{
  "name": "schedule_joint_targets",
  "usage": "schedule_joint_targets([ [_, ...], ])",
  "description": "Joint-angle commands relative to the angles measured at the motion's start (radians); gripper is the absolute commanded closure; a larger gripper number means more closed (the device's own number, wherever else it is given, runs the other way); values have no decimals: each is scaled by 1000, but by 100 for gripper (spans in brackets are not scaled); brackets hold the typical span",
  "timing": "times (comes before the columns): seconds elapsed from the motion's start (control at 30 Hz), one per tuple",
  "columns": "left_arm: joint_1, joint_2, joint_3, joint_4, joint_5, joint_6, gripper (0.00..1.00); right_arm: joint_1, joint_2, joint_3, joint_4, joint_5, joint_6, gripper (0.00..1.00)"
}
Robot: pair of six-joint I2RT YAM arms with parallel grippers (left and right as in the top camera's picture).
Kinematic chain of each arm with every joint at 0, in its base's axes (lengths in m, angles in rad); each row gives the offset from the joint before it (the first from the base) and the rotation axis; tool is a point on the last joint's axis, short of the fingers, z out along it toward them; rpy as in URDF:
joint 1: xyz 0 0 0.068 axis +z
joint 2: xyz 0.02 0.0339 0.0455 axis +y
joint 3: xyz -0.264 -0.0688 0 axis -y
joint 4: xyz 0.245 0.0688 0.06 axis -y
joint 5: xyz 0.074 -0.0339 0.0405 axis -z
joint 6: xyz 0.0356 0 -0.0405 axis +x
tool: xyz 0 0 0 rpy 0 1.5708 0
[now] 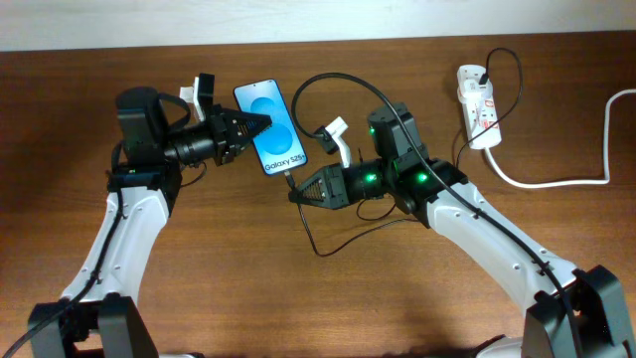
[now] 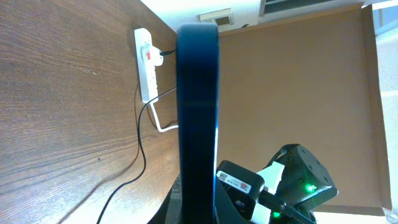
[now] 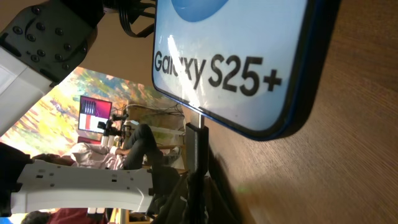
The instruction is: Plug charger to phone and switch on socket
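Note:
The phone (image 1: 273, 127) is held up over the table near the table's middle, blue screen up, its white "Galaxy S25+" band toward the right arm. My left gripper (image 1: 256, 125) is shut on the phone's left edge; in the left wrist view the phone (image 2: 198, 106) stands edge-on between the jaws. My right gripper (image 1: 295, 193) is shut on the charger's connector (image 3: 198, 138), whose tip touches the bottom edge of the phone (image 3: 230, 56). The charger's black cable (image 1: 328, 244) loops across the table to its plug (image 1: 481, 75) in the white socket (image 1: 479, 105) at the far right.
A thick white cord (image 1: 556, 181) runs from the socket toward the table's right edge. The charger cable (image 2: 140, 140) trails over the wood between the socket (image 2: 145, 65) and the arms. The right arm (image 2: 292, 186) sits close to the right of the phone.

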Motion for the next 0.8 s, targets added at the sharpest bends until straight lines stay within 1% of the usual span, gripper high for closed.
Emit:
schedule_joint_targets([
  [0.0,0,-5,18,6,15,13,100,3,3,-2,16,-16,-7,96],
  [0.27,0,-5,18,6,23,13,100,3,3,-2,37,-3,-6,96],
  [0.37,0,-5,18,6,24,13,100,3,3,-2,33,22,17,96],
  [0.77,0,-5,18,6,27,13,100,3,3,-2,3,25,20,96],
])
